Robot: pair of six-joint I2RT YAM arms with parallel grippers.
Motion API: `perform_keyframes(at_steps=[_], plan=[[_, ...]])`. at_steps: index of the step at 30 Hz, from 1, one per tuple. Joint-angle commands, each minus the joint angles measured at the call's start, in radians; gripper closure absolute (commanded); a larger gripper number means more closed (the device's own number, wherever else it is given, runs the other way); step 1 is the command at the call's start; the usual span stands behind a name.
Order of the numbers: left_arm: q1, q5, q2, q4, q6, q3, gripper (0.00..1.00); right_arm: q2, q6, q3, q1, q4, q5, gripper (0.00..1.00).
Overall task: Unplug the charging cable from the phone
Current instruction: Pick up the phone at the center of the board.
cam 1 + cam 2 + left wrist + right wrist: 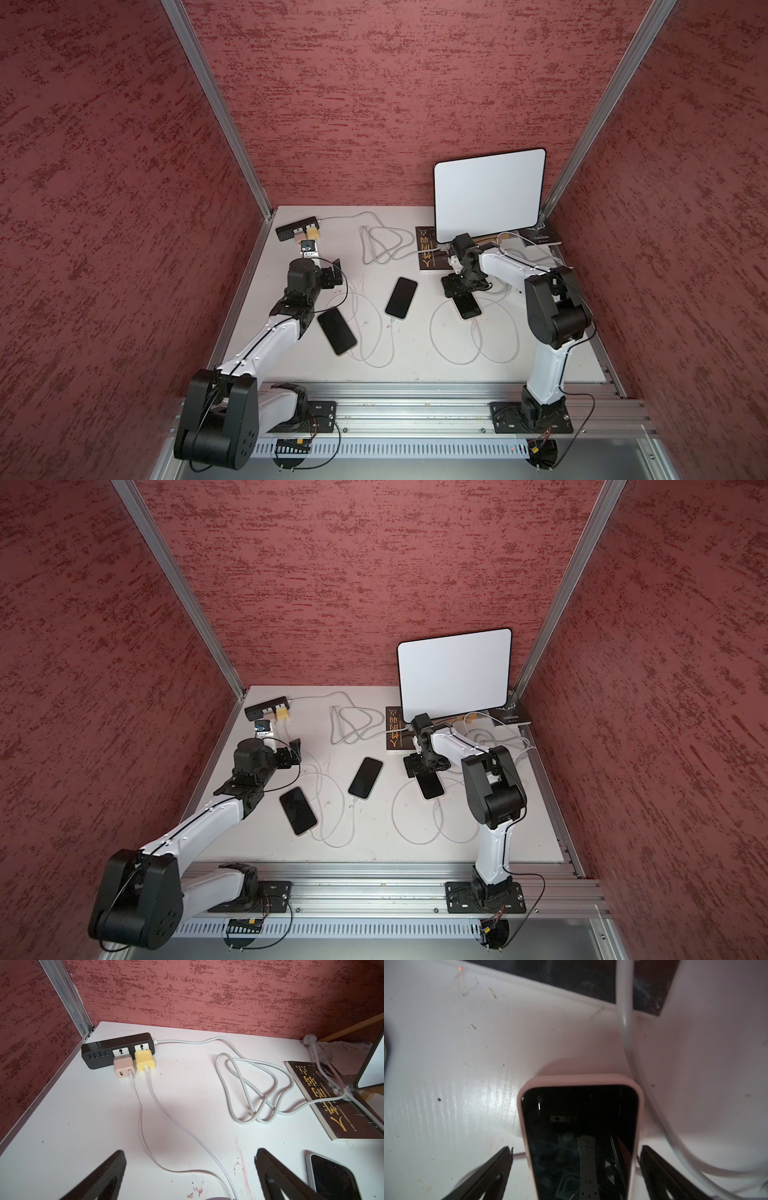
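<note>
Three dark phones lie on the white table, each with a thin white charging cable at its near end. My right gripper (456, 291) (419, 767) (575, 1149) is open and straddles the far end of the right phone (468, 308) (432, 788), which has a pink case (640, 1126). There is a gap at each fingertip. Its charging cable (473, 347) loops toward the table's front. My left gripper (332, 272) (291, 754) (190, 1153) hangs open and empty above two thin cables (145, 1118), short of the power strip. The middle phone (401, 297) (332, 1178) and left phone (336, 331) lie untouched.
A black power strip (297, 227) (116, 1047) sits at the back left with a pink charger (124, 1066) and a yellow charger (144, 1061). Its grey cord (382, 245) coils mid-back. Books (428, 249) and a white board (489, 193) stand at the back right. Red walls enclose three sides.
</note>
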Motion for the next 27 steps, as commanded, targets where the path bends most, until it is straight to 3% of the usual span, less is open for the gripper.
perform_keyframes(at_steps=[1,8,19,27], plan=[[0.008,0.016,-0.015,0.024,-0.012,-0.011,0.0,0.014,-0.007,0.023,0.009,0.028,0.018,0.03],[0.013,0.015,-0.027,0.015,-0.02,-0.011,0.0,0.037,-0.003,0.027,0.013,0.031,0.029,0.13],[0.027,0.046,-0.035,-0.001,-0.028,-0.008,0.0,0.042,-0.002,0.011,0.03,0.047,0.073,0.2],[0.037,0.041,-0.063,0.006,-0.047,-0.02,0.0,0.024,-0.004,0.016,0.03,0.051,0.06,0.38]])
